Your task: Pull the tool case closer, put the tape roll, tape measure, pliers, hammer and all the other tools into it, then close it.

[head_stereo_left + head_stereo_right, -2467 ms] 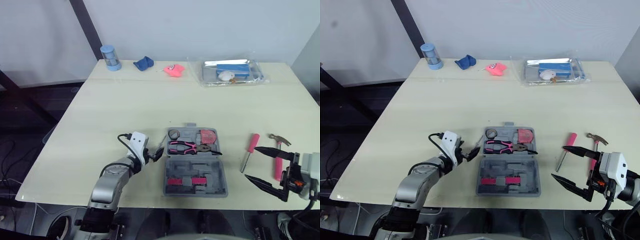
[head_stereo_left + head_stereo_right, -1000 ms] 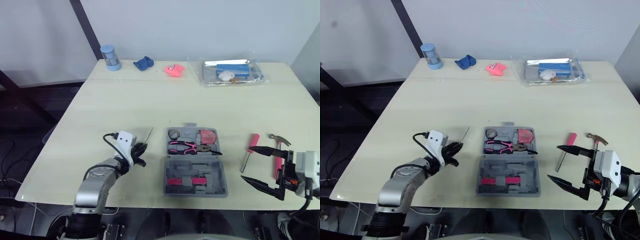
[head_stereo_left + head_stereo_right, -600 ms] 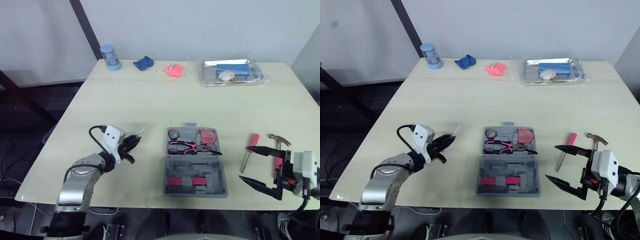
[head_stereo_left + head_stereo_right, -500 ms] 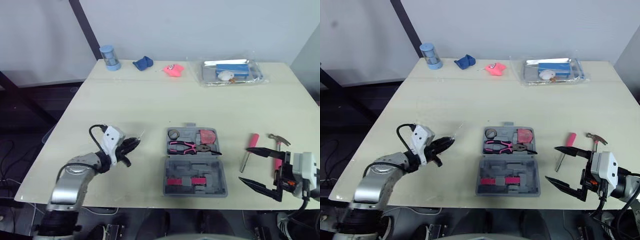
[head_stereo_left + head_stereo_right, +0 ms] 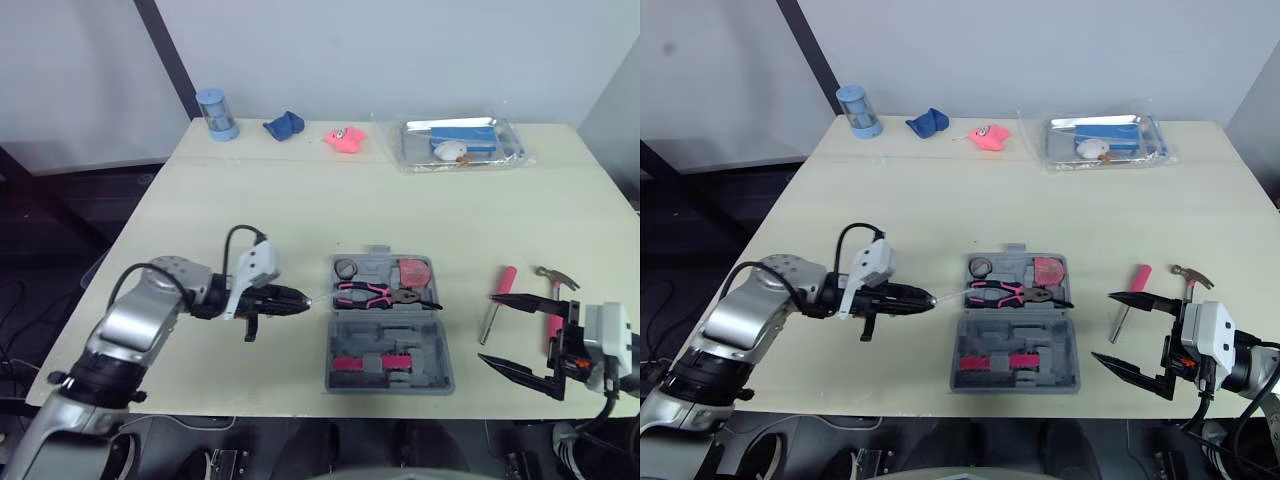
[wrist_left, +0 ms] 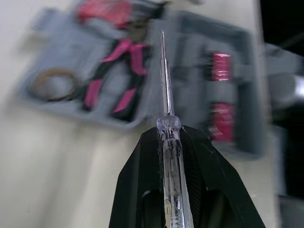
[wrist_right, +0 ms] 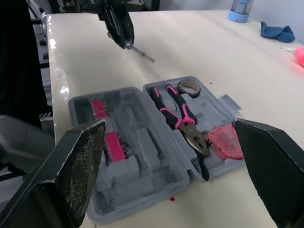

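Clear-handled screwdriver (image 6: 164,90) clamped in left gripper (image 5: 292,300), tip at open tool case's (image 5: 344,380) left rim.
Case lies near the table's (image 5: 300,200) front edge; right gripper (image 5: 490,330) gapes wide, empty, by the front right corner.

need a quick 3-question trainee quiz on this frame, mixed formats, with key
1. True or false: the case is shut.
2. The left gripper holds: A) a wrench, B) a clear screwdriver, C) nothing.
3. Name the two tools lying on the table to the right of the case.

Key
1. False: it lies open.
2. B.
3. The pink screwdriver and the hammer.
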`<state>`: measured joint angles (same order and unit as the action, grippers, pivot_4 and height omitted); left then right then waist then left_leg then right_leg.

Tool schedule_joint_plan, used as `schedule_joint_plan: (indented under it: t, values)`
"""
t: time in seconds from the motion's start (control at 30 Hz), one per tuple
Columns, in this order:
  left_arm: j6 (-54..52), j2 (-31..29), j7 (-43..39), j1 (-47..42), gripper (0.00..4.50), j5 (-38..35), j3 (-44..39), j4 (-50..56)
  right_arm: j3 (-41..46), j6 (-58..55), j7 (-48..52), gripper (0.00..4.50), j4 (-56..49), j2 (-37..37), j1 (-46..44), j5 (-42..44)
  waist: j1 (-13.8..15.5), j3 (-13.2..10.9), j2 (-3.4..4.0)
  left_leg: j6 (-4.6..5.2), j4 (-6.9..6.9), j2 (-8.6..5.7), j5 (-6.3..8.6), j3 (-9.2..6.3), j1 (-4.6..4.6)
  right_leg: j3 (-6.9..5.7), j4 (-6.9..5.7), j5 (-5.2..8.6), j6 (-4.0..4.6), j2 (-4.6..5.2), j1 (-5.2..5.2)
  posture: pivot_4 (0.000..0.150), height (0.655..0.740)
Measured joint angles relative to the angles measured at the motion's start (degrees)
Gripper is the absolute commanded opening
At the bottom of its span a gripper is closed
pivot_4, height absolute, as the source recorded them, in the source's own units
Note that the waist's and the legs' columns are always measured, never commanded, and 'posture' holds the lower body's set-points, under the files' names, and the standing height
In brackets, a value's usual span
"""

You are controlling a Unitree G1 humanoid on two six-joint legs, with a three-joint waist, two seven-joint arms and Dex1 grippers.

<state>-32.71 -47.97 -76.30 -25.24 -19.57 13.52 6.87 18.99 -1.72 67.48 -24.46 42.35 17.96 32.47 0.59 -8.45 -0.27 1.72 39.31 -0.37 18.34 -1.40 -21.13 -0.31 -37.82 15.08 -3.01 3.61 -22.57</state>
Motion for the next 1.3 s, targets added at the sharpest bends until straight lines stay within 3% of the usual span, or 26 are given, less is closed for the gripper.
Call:
schedule_joint_plan:
  t: [0.33,0.7,0.83,1.3]
  values:
    - [-3.48,3.57,-2.39,-6.35,0.12,3.96,10.88,-0.19,0.09,1.13,-2.64,4.50,-2.21,-2.00,3.75,-1.55,0.12,-0.05,-0.07,0.00,0.08,0.01,0.00,-0.01,-0.02,0.01,-0.04,0.00,0.00,-0.03,0.00,0.150,0.7400]
    - [-11.32,9.49,0.34,-13.01,0.12,10.13,19.90,-0.86,0.37,2.14,-3.47,4.50,-3.15,-2.11,6.21,-1.78,0.10,-0.06,-0.09,0.01,0.10,0.00,0.00,-0.02,-0.03,0.03,-0.04,0.01,-0.01,-0.06,0.00,0.150,0.7400]
    - [-12.74,13.27,3.28,-15.15,0.12,11.74,20.83,-3.14,1.71,2.35,-2.74,4.50,-1.65,-1.90,6.80,-1.76,0.20,-0.08,-0.13,0.01,0.16,0.00,0.00,-0.03,-0.05,0.02,-0.06,0.01,-0.01,-0.05,0.01,0.150,0.7400]
    - [-13.35,17.50,4.05,-20.02,0.12,16.18,25.79,-8.45,2.49,2.50,-2.20,4.50,-0.52,-1.82,6.84,-1.75,0.17,-0.08,-0.13,-0.01,0.17,-0.02,-0.01,-0.03,-0.05,0.05,-0.06,0.01,-0.01,-0.08,0.00,0.150,0.7400]
